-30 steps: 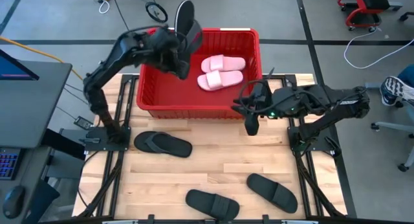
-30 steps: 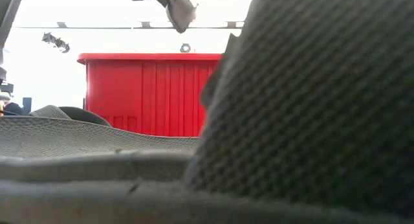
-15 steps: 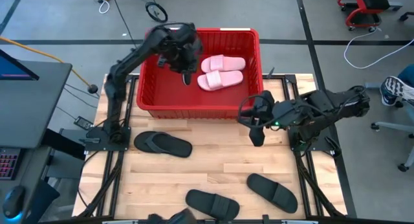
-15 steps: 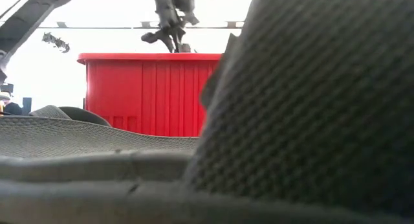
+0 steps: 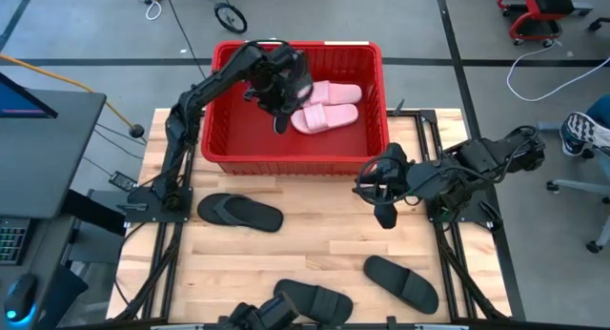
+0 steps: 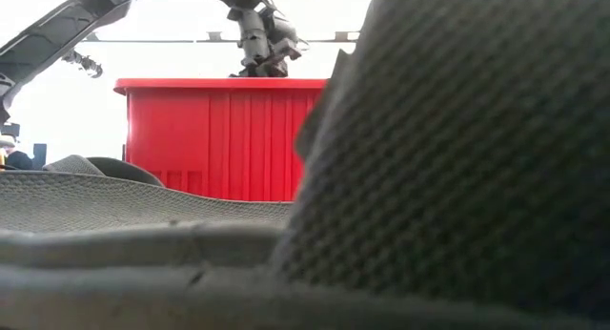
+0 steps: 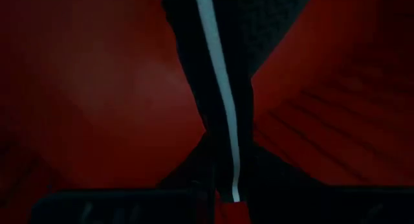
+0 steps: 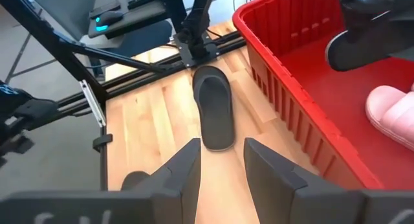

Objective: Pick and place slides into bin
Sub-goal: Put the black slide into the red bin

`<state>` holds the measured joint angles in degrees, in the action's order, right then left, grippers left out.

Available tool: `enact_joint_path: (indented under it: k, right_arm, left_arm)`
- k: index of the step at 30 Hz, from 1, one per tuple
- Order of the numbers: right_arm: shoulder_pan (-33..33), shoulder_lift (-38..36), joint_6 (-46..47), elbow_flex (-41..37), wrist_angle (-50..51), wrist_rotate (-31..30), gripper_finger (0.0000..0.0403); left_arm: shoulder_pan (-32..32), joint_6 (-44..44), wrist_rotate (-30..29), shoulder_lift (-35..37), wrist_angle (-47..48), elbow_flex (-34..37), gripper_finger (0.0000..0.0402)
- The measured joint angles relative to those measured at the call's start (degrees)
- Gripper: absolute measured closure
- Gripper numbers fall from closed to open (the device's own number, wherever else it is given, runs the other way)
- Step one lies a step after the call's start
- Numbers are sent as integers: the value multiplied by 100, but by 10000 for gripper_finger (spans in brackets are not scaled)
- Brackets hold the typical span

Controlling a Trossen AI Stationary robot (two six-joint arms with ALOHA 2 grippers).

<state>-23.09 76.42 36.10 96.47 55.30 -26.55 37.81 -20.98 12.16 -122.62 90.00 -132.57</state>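
My left gripper [image 5: 276, 90] is down inside the red bin [image 5: 221, 139], shut on a black slide [image 7: 217, 81] that has a white stripe along its edge. The slide also shows in the right wrist view [image 8: 359, 44]. Two pale pink slides [image 5: 324, 106] lie side by side on the bin's floor, just right of it. My right gripper [image 5: 383, 212] is open and empty above the table, in front of the bin's near right corner. Three black slides [image 5: 240, 213] [image 5: 313, 301] [image 5: 400, 280] lie flat on the table. My left gripper pinches the black slide between its two fingers, which come from above. In the left wrist view the slide stands edge-on, its white-striped edge [image 7: 228, 166] running away from the fingers. The slide hangs below the gripper inside the bin. I cannot tell whether it touches the floor.
In the low view a dark textured slide [image 6: 457, 158] lies right before the camera and hides most of the table; the bin's near wall [image 6: 219, 139] shows behind it. Bare wood lies between the bin and the near slides. A black slide [image 8: 213, 114] lies ahead of my right gripper [image 8: 220, 166].
My left gripper has carried the black slide from above the bin's far left rim down into the bin, toward the pink slides. The slide has tipped from upright above the rim to hanging below the gripper. My right gripper has moved toward the table's near edge.
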Motion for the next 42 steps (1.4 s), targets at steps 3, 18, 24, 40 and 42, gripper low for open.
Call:
enact_joint_path:
  k: [3,18,24,40,42]
  right_arm:
    - [6,0,-2,0,135,0,279]
    - [9,0,142,0,235,-423,279]
    - [9,0,138,0,235,-615,279]
    - [29,0,1553,-2,228,-2084,279]
    - [112,7,1748,-2,225,-2607,279]
  left_arm:
    - [-7,797,468,37,2,0,350]
    - [-10,1712,612,624,4,-26,350]
    - [-362,2501,744,1122,4,-26,350]
    - [-1401,2432,-909,1144,-65,-17,350]
    - [-1393,2432,-914,1164,2,-17,350]
